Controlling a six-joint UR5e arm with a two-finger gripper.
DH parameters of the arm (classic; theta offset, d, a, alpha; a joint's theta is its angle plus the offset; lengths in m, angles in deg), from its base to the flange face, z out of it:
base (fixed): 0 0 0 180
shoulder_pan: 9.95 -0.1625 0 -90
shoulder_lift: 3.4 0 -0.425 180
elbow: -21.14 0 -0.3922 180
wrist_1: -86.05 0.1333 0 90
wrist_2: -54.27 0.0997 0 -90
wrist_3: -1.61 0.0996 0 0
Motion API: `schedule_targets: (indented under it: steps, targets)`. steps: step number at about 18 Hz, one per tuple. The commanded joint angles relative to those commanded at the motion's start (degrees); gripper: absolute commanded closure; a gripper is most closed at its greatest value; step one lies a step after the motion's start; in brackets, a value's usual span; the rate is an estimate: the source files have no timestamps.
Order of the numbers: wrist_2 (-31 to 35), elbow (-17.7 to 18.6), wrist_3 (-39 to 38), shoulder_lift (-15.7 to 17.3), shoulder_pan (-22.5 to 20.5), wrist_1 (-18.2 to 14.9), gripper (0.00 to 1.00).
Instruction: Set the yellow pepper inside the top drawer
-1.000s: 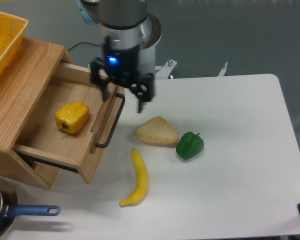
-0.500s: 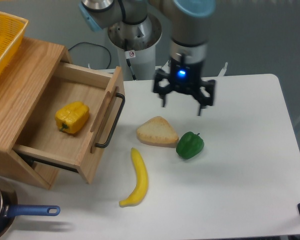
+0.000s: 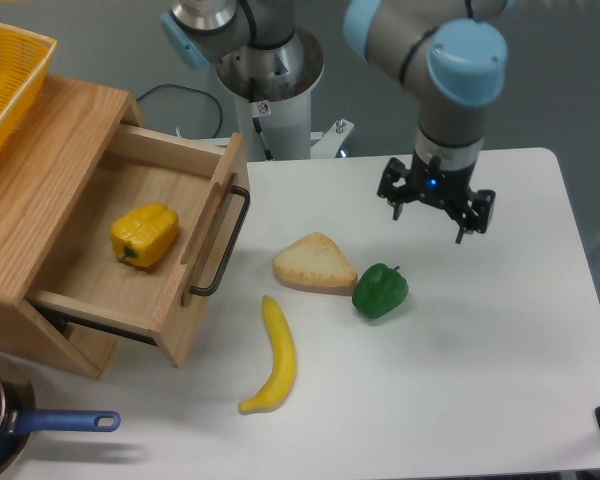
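One yellow pepper (image 3: 144,235) is seen lying on the floor of the top drawer (image 3: 120,250), which is pulled open from the light wooden cabinet (image 3: 40,190). The pepper is blocky and lobed, glossy yellow, with a short green stem end turned away from the drawer's front. A black bar handle (image 3: 223,243) is fixed to the drawer front. The gripper (image 3: 427,216) is held above the white table (image 3: 460,390), well apart from the drawer, with its fingers spread and nothing between them. On the table are found a green pepper (image 3: 380,290), a wedge of bread (image 3: 313,264) and a banana (image 3: 273,357). A yellow mesh basket (image 3: 5,80) is set on the cabinet, and a blue-handled pan (image 3: 20,425) is placed at the lower left. A grey wall is seen behind.
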Motion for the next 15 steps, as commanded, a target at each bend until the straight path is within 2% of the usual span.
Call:
schedule_targets:
  steps: [5,9,15]
  targets:
    - [0.3,-1.2,0.3,-3.2,0.0,0.3,0.0]
    - [2.5,-1.2,0.3,-3.4,0.0,2.9,0.0]
    - [2.5,-1.2,0.3,-4.1,0.0,5.4,0.0]
